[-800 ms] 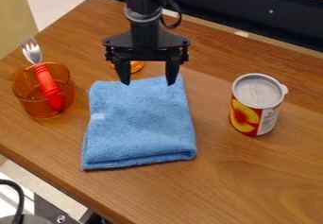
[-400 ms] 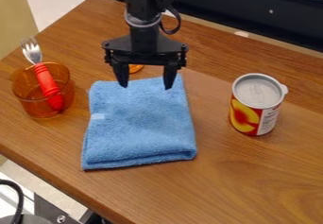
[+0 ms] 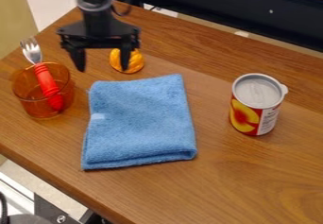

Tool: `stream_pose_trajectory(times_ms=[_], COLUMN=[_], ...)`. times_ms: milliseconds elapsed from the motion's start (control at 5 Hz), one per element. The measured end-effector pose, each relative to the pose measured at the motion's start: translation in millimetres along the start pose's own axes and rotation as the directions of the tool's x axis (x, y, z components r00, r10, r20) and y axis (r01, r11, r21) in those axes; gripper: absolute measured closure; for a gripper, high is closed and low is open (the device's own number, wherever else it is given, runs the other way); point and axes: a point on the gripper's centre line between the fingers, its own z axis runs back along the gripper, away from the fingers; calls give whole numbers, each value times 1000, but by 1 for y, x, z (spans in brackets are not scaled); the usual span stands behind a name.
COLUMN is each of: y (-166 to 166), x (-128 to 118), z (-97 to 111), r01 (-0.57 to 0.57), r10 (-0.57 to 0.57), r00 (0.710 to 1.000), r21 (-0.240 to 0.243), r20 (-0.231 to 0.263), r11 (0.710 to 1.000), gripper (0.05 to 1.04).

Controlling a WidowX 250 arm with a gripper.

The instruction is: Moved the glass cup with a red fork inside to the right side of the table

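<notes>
My gripper (image 3: 102,66) hangs over the table's upper left part, its two fingers spread apart with nothing held between them. Below and to the left of it, an amber see-through cup (image 3: 33,94) stands upright near the table's left edge. A fork (image 3: 47,82) leans inside the cup, its red handle down and its metal tines sticking out past the rim toward the upper left. The gripper is apart from both.
A folded blue towel (image 3: 140,121) lies mid-table, right of the cup. Behind it sits an orange pumpkin-like object (image 3: 127,61), close to one of the gripper's fingers. A can with a fruit label (image 3: 253,106) stands on the right. The table's wooden surface (image 3: 252,180) extends below it.
The arm and gripper have moved left, from above the towel's back edge toward the cup's side. The orange object is now more exposed. Cup, fork, towel and can have stayed put.
</notes>
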Motion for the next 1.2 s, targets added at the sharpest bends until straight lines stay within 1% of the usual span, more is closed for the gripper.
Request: stream_pose_trajectory(times_ms=[200, 400, 600, 800, 1000, 1200], y=[28, 45, 49, 49, 46, 44], x=[17, 30, 37, 38, 39, 35], z=[-6, -21, -32, -43, -44, -46], r01=[-70, -133, -202, -229, -245, -308], r10=[69, 130, 198, 226, 241, 306], r00=[997, 991, 979, 973, 969, 951], r21=[42, 94, 133, 147, 127, 109], r20=[24, 33, 43, 36, 45, 39], r11=[997, 987, 970, 962, 961, 945], gripper=[83, 83, 83, 83, 83, 83])
